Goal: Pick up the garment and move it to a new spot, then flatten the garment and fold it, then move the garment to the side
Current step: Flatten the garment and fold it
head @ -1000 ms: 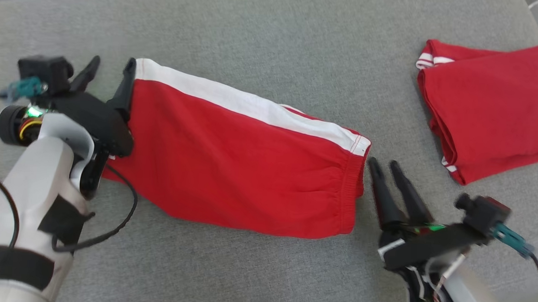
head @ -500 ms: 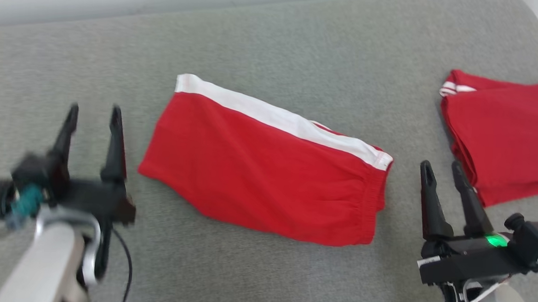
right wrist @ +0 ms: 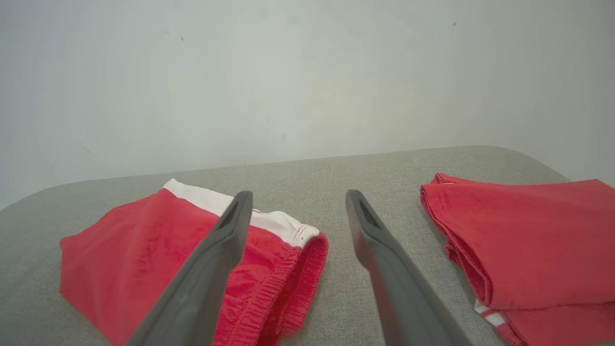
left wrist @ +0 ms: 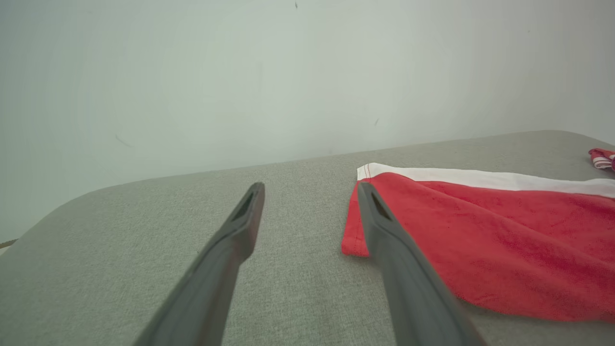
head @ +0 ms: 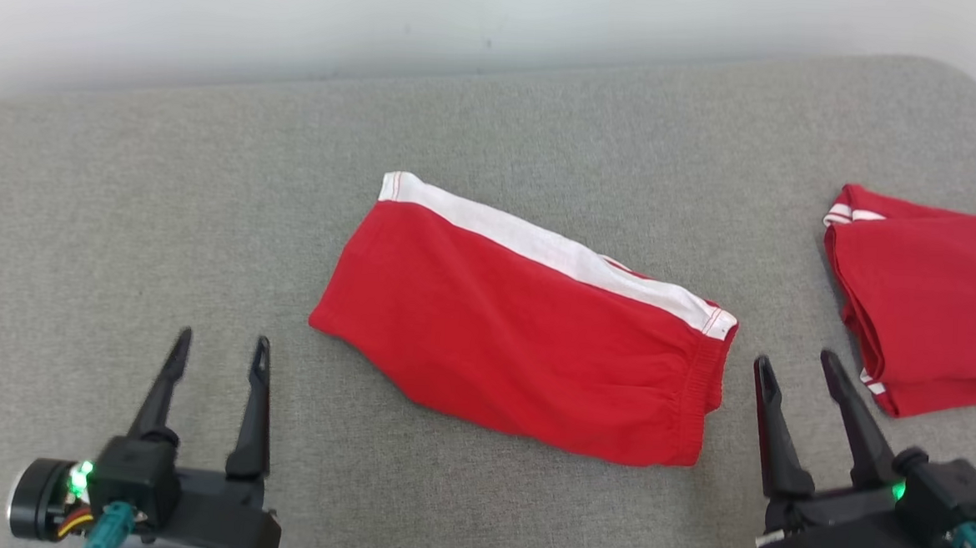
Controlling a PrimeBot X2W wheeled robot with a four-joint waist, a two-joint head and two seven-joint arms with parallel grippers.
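The garment (head: 527, 330) is a pair of red shorts with a white side stripe, folded flat in the middle of the grey cushion. It also appears in the left wrist view (left wrist: 490, 235) and the right wrist view (right wrist: 158, 254). My left gripper (head: 218, 347) stands open at the lower left, apart from the garment's left edge, with nothing between its fingers. My right gripper (head: 794, 362) stands open at the lower right, just off the elastic waistband end, also empty. Along the wrist views the left gripper (left wrist: 311, 188) and right gripper (right wrist: 299, 197) point over bare cushion.
A second folded red garment (head: 937, 306) with white trim lies at the right edge of the cushion (head: 166, 207), seen too in the right wrist view (right wrist: 528, 240). A pale wall (head: 301, 14) runs behind the cushion's far edge.
The head camera has tilted up, shifting the whole picture. My left gripper has let go of the garment's left end and drawn back to the lower left. The right gripper stays open by the waistband.
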